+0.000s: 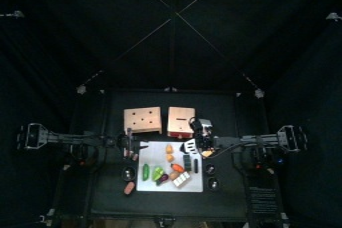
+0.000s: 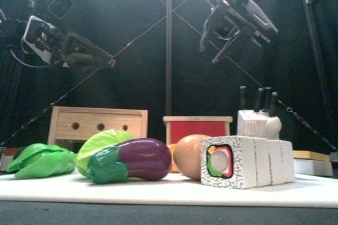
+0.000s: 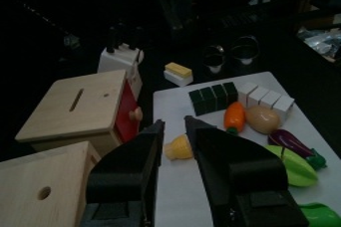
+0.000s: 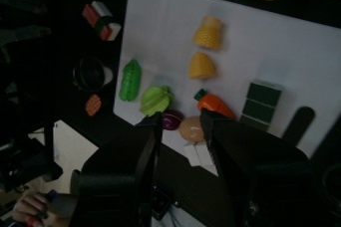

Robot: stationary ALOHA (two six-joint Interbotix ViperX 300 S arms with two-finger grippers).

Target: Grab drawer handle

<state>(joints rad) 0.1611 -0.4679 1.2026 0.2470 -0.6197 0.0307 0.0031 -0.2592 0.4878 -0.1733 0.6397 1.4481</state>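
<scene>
The drawer is the red front (image 2: 196, 129) of a small wooden box (image 1: 181, 121) at the back of the table. It also shows in the left wrist view (image 3: 130, 108). I can make out its handle, a round wooden knob. My left gripper (image 3: 173, 127) is open and empty, held high above the table's left side (image 2: 66, 47), apart from the box. My right gripper (image 4: 197, 131) is open and empty, high over the white mat (image 4: 240, 32), and it also shows in the front view (image 2: 232, 20).
A second wooden box with holes (image 2: 98, 125) stands left of the drawer box. A knife block (image 2: 258, 122) stands to its right. Toy food lies on the mat: green leaves (image 2: 42, 160), an aubergine (image 2: 132, 158), a sushi roll (image 2: 244, 162).
</scene>
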